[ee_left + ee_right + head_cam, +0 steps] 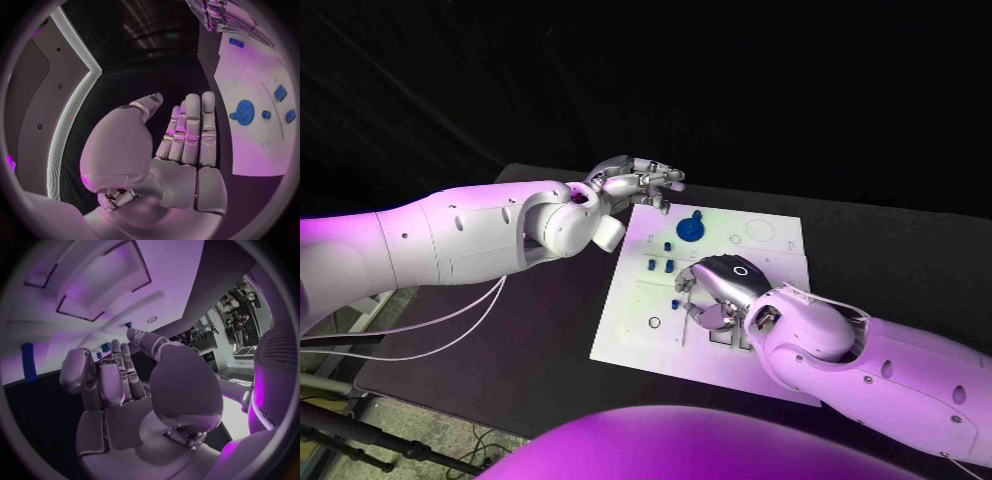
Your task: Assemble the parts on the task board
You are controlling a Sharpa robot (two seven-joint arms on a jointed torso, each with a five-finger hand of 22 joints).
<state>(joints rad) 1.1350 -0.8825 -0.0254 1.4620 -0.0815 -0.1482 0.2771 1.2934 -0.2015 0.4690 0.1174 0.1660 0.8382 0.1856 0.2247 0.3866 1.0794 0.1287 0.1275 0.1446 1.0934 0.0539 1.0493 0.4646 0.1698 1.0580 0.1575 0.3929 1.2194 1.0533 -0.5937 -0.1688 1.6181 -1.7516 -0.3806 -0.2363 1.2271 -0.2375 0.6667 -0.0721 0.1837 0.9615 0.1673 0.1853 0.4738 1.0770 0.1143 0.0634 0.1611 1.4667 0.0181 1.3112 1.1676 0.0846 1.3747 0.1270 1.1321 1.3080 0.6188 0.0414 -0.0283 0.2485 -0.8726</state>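
The task board (pixel 733 350) lies flat in the middle of the counter (pixel 545 340), its long sides running away from the robot. The left hand (pixel 635 183) hovers at the board's far left corner, off its edge; in the left wrist view its fingers (pixel 195 125) lie straight and side by side with the thumb apart, holding nothing. The right hand (pixel 721 290) is well above the centre of the board, near its left half, palm down. In the right wrist view two of its fingers (pixel 122 372) are curled in, the other two reach forward, and nothing is visible in the grasp; no fingertip touches a part, though the hand covers that zone from above. A blue gear-like part (pixel 691 229) sits on the far half of the board, with a small blue knob just beside it. Several small blue parts (pixel 659 266) stand between the gear and the right hand. Judgement: the right hand appears to be approaching a pick among the small parts; assembly looks largely incomplete. Risks noted: the parts are small and closely grouped, so a wide hand descending may knock neighbours over or push them out of their seats. The board shows no visible clamp; sideways finger pressure could slide it on the counter. The right hand also blocks the overhead sight of its target, so a misaligned grasp may go unnoticed.
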